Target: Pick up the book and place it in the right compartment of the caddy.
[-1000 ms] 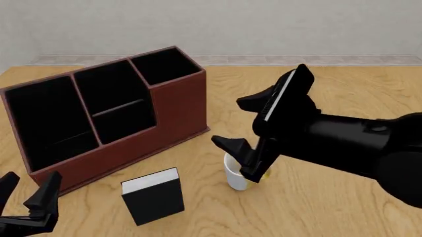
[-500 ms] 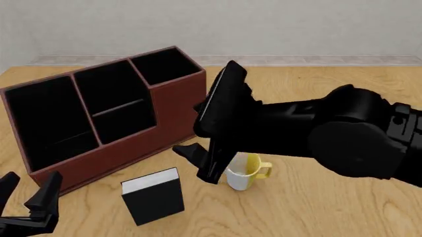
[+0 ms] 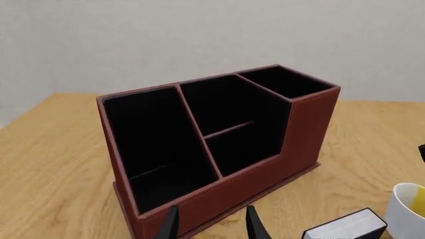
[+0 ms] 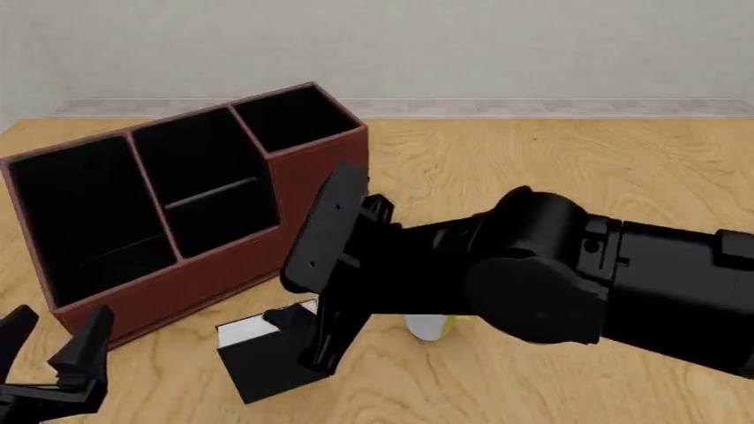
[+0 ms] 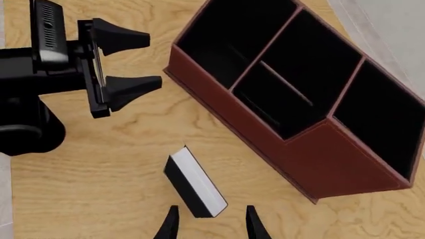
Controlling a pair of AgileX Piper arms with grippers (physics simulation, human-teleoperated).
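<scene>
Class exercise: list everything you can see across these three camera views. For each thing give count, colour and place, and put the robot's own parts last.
caddy: one, reddish-brown with black interior, three sections, on the table's left half, set at an angle.
book: one, black covers with white page edges, standing on the table in front of the caddy, apart from it.
mug: one, white with yellow inside, on the table right of the book, mostly hidden by the right arm in the front view.
table: one, light wood.
wall: one, pale, behind the table.
left gripper: one, black, open, low at the table's near left.
right gripper: one, black, fingers open above the book.
</scene>
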